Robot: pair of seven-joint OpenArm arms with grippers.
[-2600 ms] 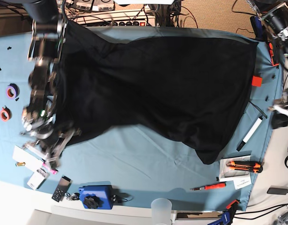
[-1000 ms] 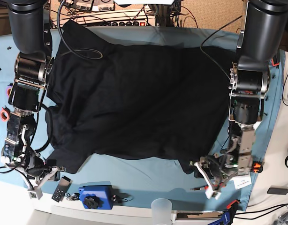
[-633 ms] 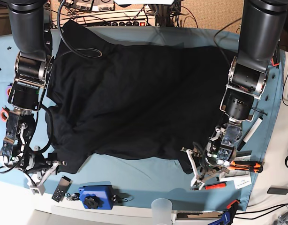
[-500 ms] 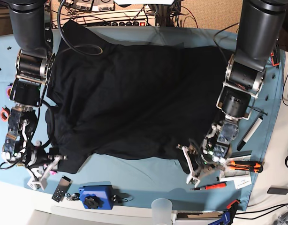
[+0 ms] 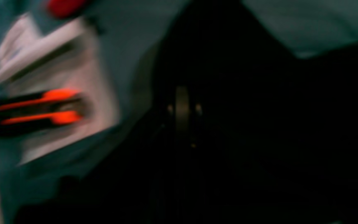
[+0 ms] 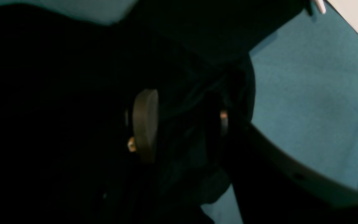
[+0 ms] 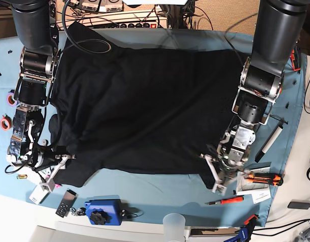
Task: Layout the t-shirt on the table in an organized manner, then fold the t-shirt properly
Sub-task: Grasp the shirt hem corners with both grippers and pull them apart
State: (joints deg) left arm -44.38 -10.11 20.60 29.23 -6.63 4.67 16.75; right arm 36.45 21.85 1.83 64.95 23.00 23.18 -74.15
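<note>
Currently I see the t-shirt, matte black, plain side up, spread over the wrinkled teal table. My left gripper pinches its near hem corner. My right gripper straddles bunched sleeve fabric, pads apart. No lettering legible.

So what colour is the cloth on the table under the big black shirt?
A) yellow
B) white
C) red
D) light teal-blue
D: the table shows light teal-blue cloth all around the black t-shirt in the base view.
</note>
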